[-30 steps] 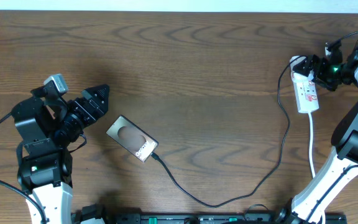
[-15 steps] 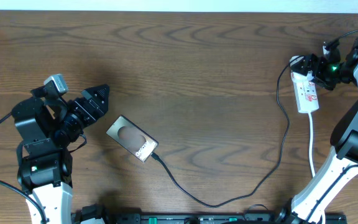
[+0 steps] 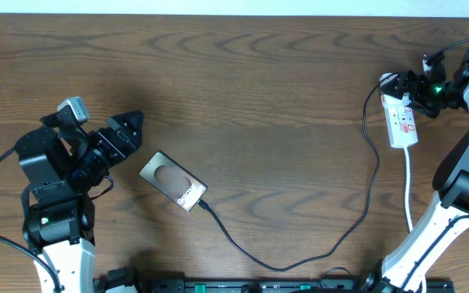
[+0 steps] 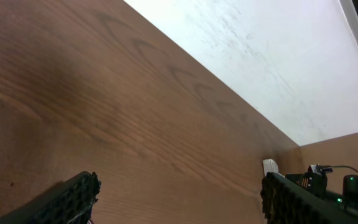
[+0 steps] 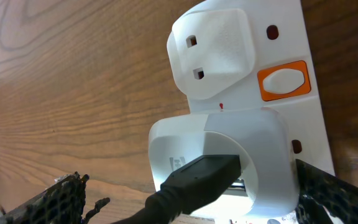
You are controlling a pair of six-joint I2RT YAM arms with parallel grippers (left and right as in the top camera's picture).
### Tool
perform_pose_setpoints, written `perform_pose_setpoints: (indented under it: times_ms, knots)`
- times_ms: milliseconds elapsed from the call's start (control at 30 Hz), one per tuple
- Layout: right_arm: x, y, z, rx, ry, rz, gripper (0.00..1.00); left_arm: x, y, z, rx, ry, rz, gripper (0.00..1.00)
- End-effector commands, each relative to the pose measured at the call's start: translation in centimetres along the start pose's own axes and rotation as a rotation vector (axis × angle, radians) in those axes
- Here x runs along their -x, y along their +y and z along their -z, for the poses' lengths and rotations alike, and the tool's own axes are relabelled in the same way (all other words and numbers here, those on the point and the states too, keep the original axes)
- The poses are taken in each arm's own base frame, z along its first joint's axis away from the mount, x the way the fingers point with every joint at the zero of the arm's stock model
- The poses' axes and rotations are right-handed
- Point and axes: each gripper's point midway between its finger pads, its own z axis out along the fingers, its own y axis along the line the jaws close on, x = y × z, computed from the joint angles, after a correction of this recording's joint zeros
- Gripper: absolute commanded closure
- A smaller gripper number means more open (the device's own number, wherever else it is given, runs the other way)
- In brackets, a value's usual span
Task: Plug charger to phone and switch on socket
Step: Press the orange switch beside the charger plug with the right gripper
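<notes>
The bronze-brown phone point(image 3: 173, 181) lies flat at centre left. The charger, a thin black cable point(image 3: 300, 262), runs from the phone's lower-right end, where its tip point(image 3: 205, 204) meets the phone, in a loop up to the white socket strip point(image 3: 404, 122) at far right. In the right wrist view its black plug point(image 5: 207, 174) sits in a white adapter point(image 5: 253, 140) on the strip, below an orange switch point(image 5: 283, 81). My right gripper point(image 3: 414, 85) point(image 5: 188, 180) is open, its fingers either side of the adapter. My left gripper point(image 3: 130, 130) point(image 4: 179, 190) is open and empty, up-left of the phone.
The strip's white cord point(image 3: 408, 187) runs toward the table's front beside the right arm. The strip's neighbouring outlet is empty. A white wall point(image 4: 260, 56) borders the table's far edge. The left arm's base point(image 3: 51, 220) stands at front left.
The right gripper has shifted very slightly at the socket's far end. The phone, the cable and the left arm have not moved.
</notes>
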Motion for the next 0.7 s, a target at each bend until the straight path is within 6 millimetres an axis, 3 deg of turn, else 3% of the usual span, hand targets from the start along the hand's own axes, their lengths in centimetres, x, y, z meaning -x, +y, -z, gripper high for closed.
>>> perform_pose_setpoints:
  times_ms: [0, 233, 400, 467, 667]
  knots:
    - [-4.0, 2.3, -3.7, 0.134, 0.152, -0.096, 0.01, 0.4, -0.1, 0.2, 0.007, -0.008, -0.012, 0.14]
    - [-4.2, 2.0, -4.0, 0.102, 0.163, -0.09, 0.01, 0.3, 0.0, 0.2, 0.01, -0.003, -0.008, 0.14]
    - [-4.0, 0.0, -3.8, 0.002, 0.154, -0.078, 0.01, 0.3, 0.0, 0.2, 0.01, -0.004, -0.009, 0.14]
    - [-3.7, -1.5, -3.2, -0.052, 0.144, -0.085, 0.01, 0.3, 0.0, 0.2, 0.01, -0.004, -0.008, 0.14]
    - [-2.7, -3.4, -1.6, -0.086, 0.104, -0.108, 0.01, 0.3, 0.0, 0.2, 0.01, -0.004, -0.008, 0.14]
